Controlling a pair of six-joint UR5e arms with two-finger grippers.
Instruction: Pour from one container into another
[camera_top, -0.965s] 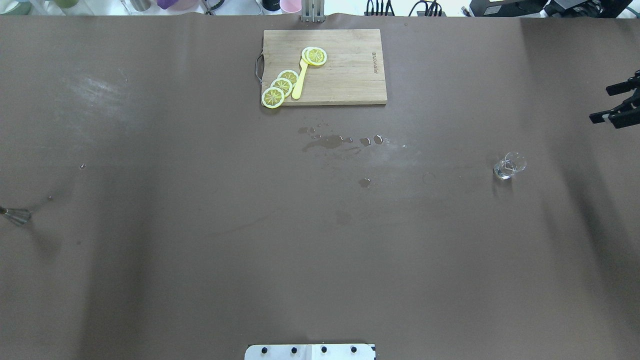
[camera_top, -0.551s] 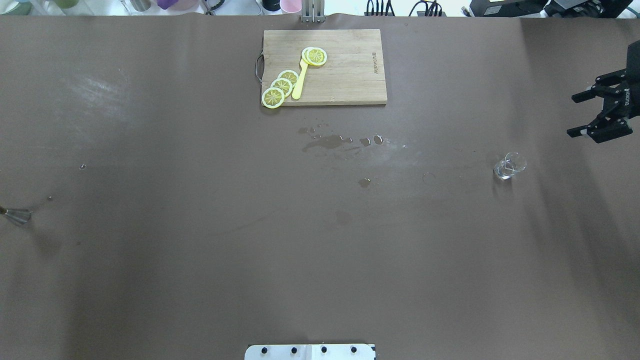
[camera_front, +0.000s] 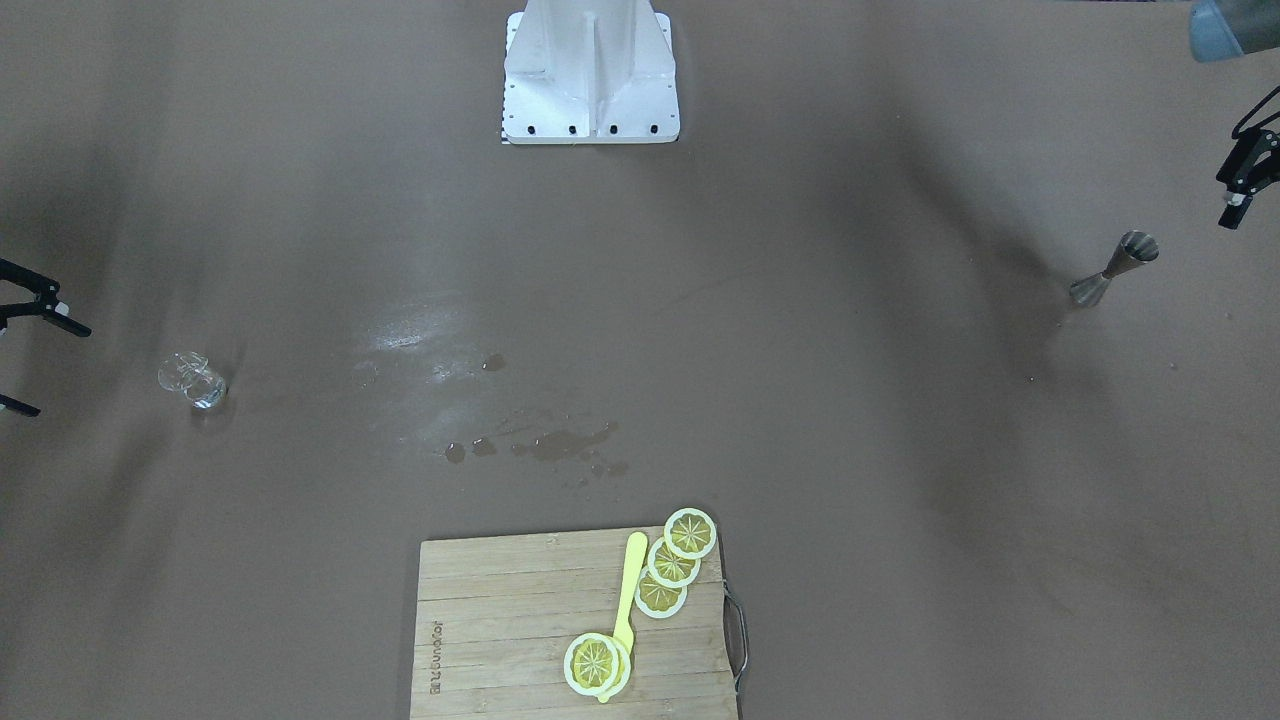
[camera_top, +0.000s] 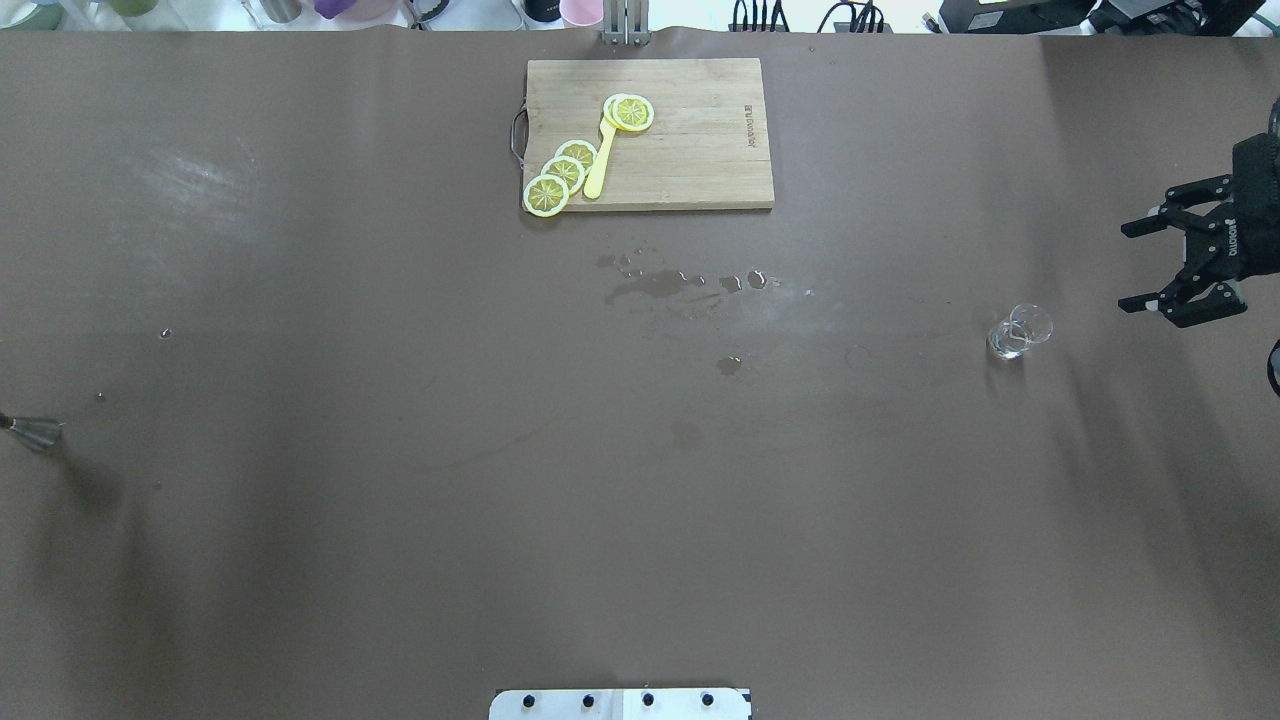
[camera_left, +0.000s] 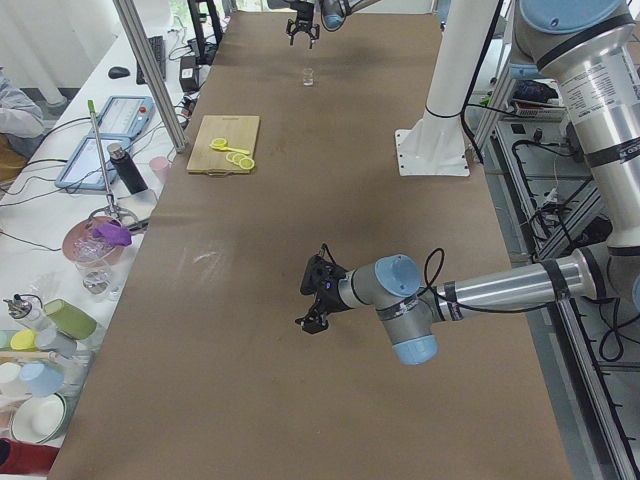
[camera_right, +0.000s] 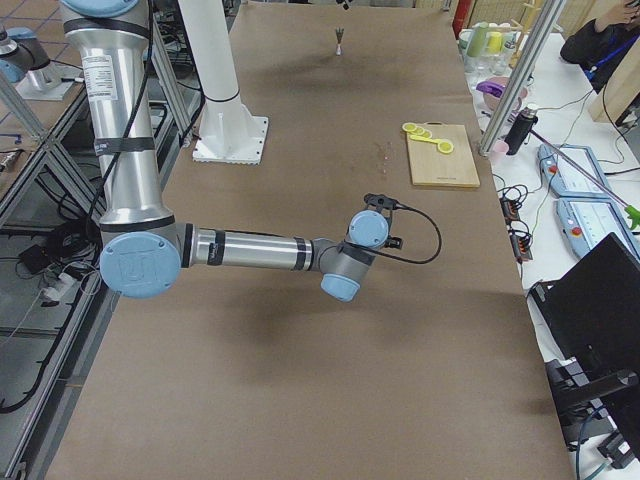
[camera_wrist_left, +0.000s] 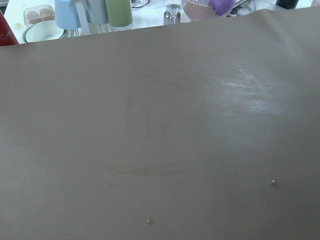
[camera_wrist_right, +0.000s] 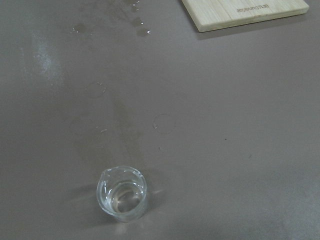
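- Overhead exterior picks up the right gripper (camera_top: 1124, 268) at the table's right edge, claw spread wide with nothing between the fingers, and its tips point toward the small clear glass (camera_top: 1018, 333).
- That glass stands upright on the brown table (camera_top: 400, 550), near the gripper but apart from it, and the right wrist camera shows a little clear liquid in the bottom.
- Over on the far left edge, the metal jigger (camera_top: 35, 432) stands on the table, well apart from the glass.
- The left gripper (camera_front: 1240, 190) hangs near the jigger, not touching it. It is cut off by the front-facing view's edge, but its claw is wide open.
- Mid-table there is a scatter of wet spills (camera_top: 655, 283), just in front of the wooden cutting board (camera_top: 700, 160).
- On the board lie lemon slices (camera_top: 563, 172) and a yellow utensil (camera_top: 600, 165).
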